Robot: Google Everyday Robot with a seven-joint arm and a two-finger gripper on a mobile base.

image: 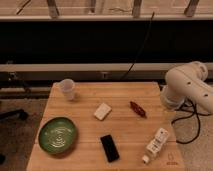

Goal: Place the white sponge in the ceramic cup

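The white sponge (pixel 102 111) lies flat near the middle of the wooden table (pixel 85 150). The ceramic cup (pixel 67 89) stands upright at the table's far left corner, well apart from the sponge. Only the white arm (pixel 187 87) shows, beside the table's right edge. My gripper is out of view, so nothing shows it holding either thing.
A green ribbed bowl (pixel 58 135) sits at the front left. A black flat phone-like object (pixel 109 148) lies at the front centre. A red chili-like item (pixel 137 109) lies right of the sponge. A white bottle-like package (pixel 156 143) lies at the front right. A dark cable (pixel 140 50) hangs behind.
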